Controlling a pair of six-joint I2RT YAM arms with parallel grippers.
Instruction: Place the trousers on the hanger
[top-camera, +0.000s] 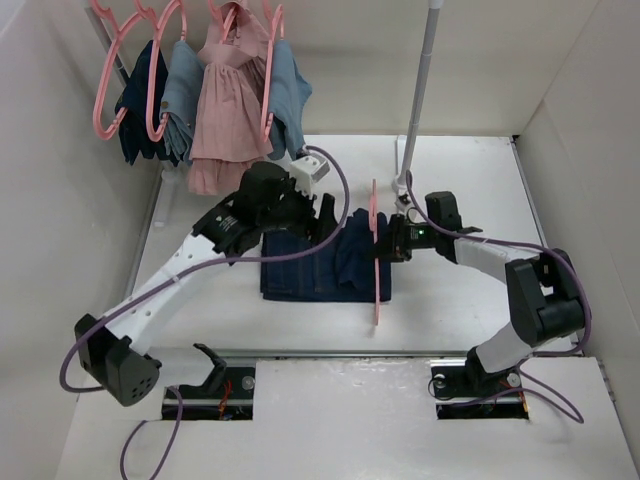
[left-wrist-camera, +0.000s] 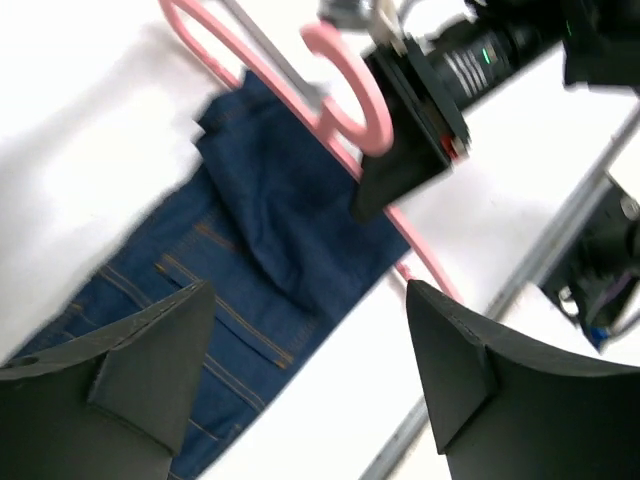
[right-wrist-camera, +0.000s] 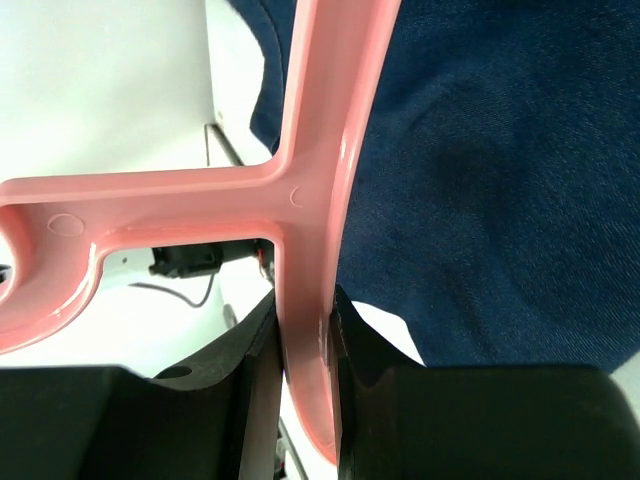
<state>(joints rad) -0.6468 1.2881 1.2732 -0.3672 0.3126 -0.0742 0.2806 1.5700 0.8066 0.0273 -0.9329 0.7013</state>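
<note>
The dark navy trousers (top-camera: 315, 265) lie folded on the white table in the middle. One part is drawn through the pink hanger (top-camera: 376, 262), which stands on edge at their right end. My right gripper (top-camera: 392, 243) is shut on the hanger's neck (right-wrist-camera: 303, 300), with the denim (right-wrist-camera: 500, 180) just behind it. My left gripper (top-camera: 325, 215) is open and empty above the trousers. The left wrist view shows the jeans (left-wrist-camera: 250, 250), the hanger hook (left-wrist-camera: 345, 90) and the right gripper's fingers (left-wrist-camera: 405, 150) clamped on it.
A rack at the back left holds several pink hangers (top-camera: 160, 70) with a pink dress (top-camera: 230, 110) and lighter blue garments (top-camera: 290, 95). A white pole (top-camera: 420, 90) on its base stands at the back, right of the hanger. White walls enclose the table.
</note>
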